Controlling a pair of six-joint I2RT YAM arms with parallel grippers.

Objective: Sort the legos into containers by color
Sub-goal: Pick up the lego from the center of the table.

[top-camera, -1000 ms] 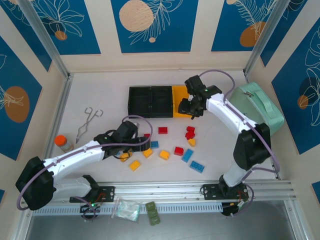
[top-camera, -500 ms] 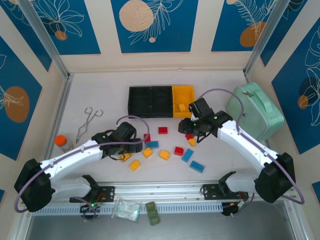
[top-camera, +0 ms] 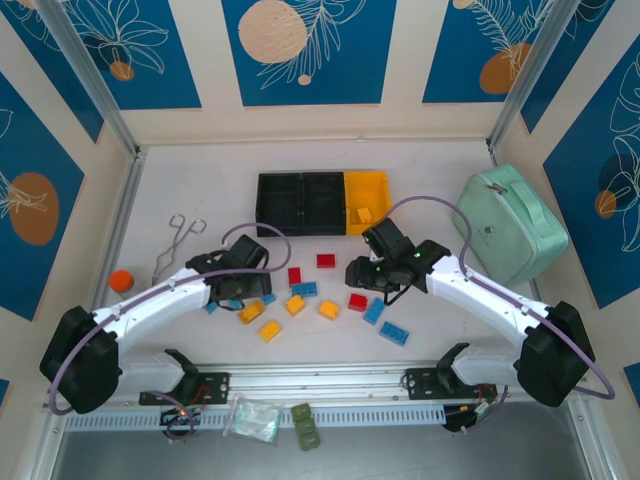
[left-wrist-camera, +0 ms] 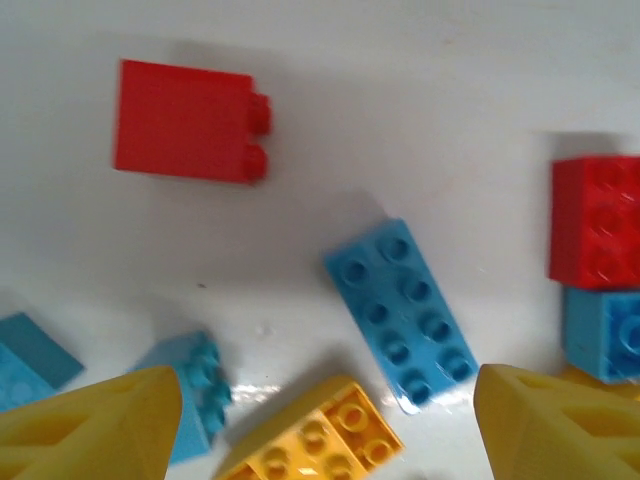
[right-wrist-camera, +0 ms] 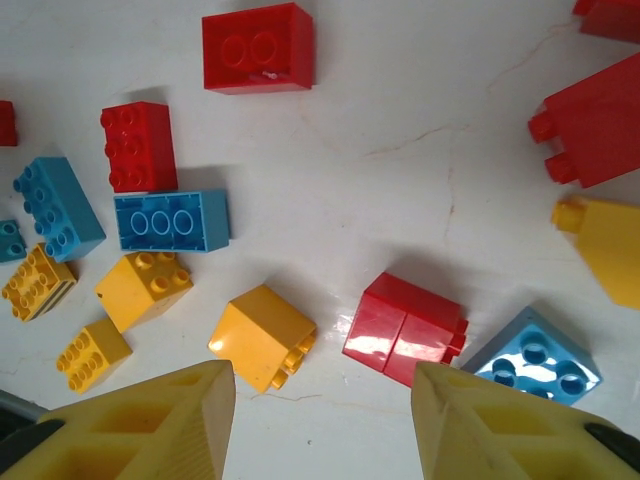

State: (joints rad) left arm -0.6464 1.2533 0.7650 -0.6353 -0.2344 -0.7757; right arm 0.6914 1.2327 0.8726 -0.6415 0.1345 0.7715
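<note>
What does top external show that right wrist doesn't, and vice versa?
Top external adds the containers, with the yellow bin holding one lego, plus the mint-green case and the tongs. Right wrist adds close detail: individual studs, and a blue brick lying underside up. Shared: the loose legos on the table, including the red brick and yellow brick just ahead of the partly open right gripper.

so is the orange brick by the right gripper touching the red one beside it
Apart: the right wrist view shows bare table between orange brick and red brick.
</note>
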